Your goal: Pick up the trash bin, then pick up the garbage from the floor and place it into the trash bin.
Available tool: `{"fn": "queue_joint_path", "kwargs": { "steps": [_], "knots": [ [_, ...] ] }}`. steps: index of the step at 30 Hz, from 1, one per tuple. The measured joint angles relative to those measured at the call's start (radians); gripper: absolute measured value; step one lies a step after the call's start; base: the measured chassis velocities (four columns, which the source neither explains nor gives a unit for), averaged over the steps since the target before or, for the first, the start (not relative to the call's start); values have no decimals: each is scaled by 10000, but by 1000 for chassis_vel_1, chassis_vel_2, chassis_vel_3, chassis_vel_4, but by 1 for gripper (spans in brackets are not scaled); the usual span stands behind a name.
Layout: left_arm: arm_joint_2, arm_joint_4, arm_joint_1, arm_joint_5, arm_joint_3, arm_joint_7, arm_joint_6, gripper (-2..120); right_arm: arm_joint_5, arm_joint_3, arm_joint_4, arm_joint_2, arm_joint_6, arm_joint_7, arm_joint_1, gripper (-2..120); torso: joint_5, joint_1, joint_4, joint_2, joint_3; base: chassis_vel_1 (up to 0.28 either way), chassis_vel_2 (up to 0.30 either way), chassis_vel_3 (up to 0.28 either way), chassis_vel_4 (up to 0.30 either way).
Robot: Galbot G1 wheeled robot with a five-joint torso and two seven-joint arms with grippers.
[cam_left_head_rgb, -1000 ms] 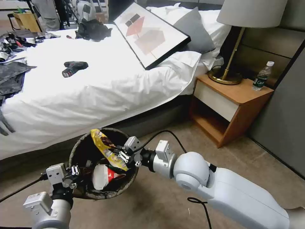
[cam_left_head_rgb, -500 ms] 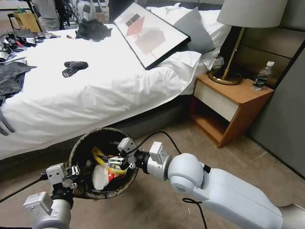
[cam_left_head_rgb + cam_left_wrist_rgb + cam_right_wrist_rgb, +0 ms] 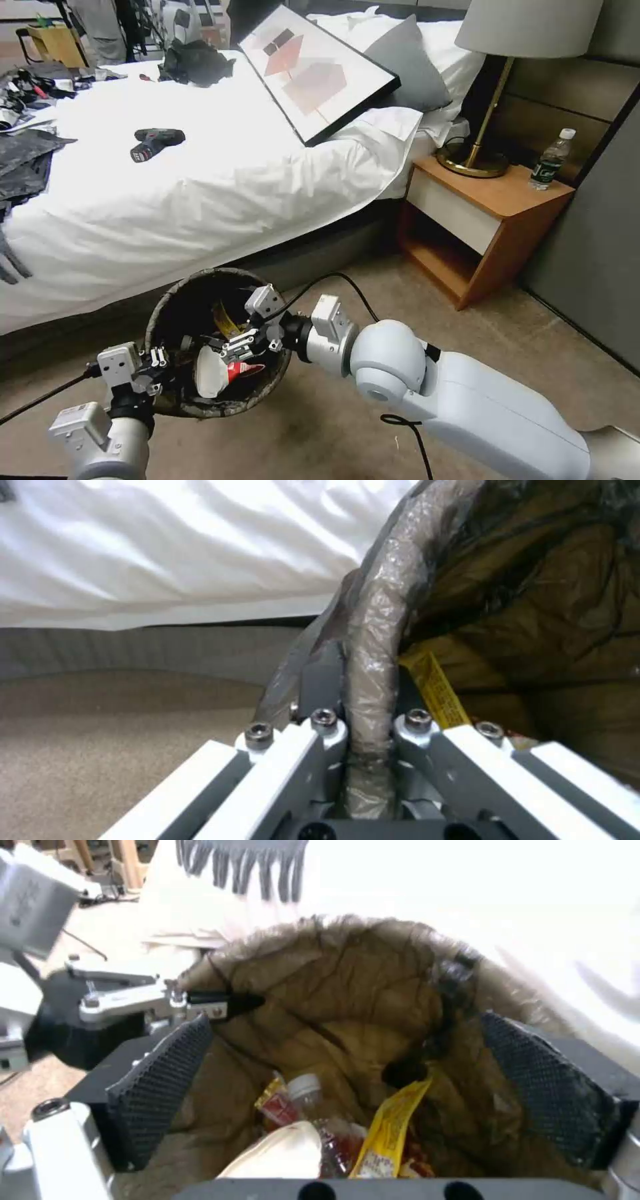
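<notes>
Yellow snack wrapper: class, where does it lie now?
The yellow snack wrapper lies inside the trash bin, beside a small clear bottle, beneath the open right claw.

A bed [image 3: 200, 180] with white sheets stands on beige carpet [image 3: 347, 427]. Beside it, a wooden nightstand [image 3: 487, 220] holds a brass lamp [image 3: 493, 100] and a water bottle [image 3: 551, 160], against dark padded walls [image 3: 587, 233].

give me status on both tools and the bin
Left tool shut on trash bin rim, bin off the floor. Right tool open over bin; yellow wrapper inside with the other garbage. Nothing in the way.
</notes>
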Motion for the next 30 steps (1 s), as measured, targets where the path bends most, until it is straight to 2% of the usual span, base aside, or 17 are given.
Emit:
{"fn": "queue_joint_path", "kwargs": {
  "steps": [5, 9, 13, 15, 17, 19, 22, 23, 26, 28, 30],
  "knots": [
    [1, 0, 4, -1, -20, 2, -4, 3, 296, 534, 522, -272, 32, 109, -55, 100, 1, 0, 0, 0, 0, 0, 0, 0, 0],
    [-4, 0, -9, -2, -34, 4, -7, 3, 542, 1102, 1196, -824, 279, 395, -234, 100, 2, 0, 0, -1, 0, 0, 0, 0, 0],
    [-27, 0, -19, -2, -32, 3, -10, 3, 609, 1905, 2052, -1766, 704, 823, -895, 100, 3, 0, 0, 0, -1, 0, 0, 0, 0],
    [-27, 0, -20, -2, -34, 3, -9, 3, 619, 2059, 2157, -1911, 757, 890, -1037, 100, 2, 0, -2, 0, -1, 0, 0, 0, 0],
    [-27, 0, -25, -2, -34, 2, -10, 3, 637, 2626, 2345, -2306, 963, 1165, -1509, 100, 2, 0, -3, 0, 0, 0, 0, 0, 0],
    [-29, 0, -28, -2, -33, 2, -10, 3, 655, 2800, 2374, -2377, 1008, 1237, -1635, 100, 2, 0, -2, 0, -1, 0, 0, 0, 0],
    [-35, 0, -34, -1, -24, 1, -10, 3, 664, 4106, 2374, -2559, 1213, 1474, -2631, 100, 1, 0, -1, 0, 0, 0, 0, 0, 0],
    [-35, 0, -34, -1, -24, 1, -10, 3, 664, 4106, 2374, -2559, 1213, 1474, -2631, 100, 1, 0, -1, 0, 0, 0, 0, 0, 0],
    [-1, 0, -30, -3, -41, 1, -11, 3, 299, 5293, 2322, -2536, 1399, 1462, -3843, 100, 2, 0, -3, 0, -1, 0, 0, 0, 0],
    [9, 0, -30, -4, -45, 2, -10, 3, 168, 5568, 2323, -2499, 1449, 1449, -4143, 100, 1, 0, -1, 0, -1, 0, 0, 0, 0],
    [40, 0, -26, -6, -56, 1, -10, 3, -382, 6274, 2329, -2345, 1653, 1382, -5030, 100, 1, 0, -1, 1, -1, 0, 0, 0, 0]
  ]
}}
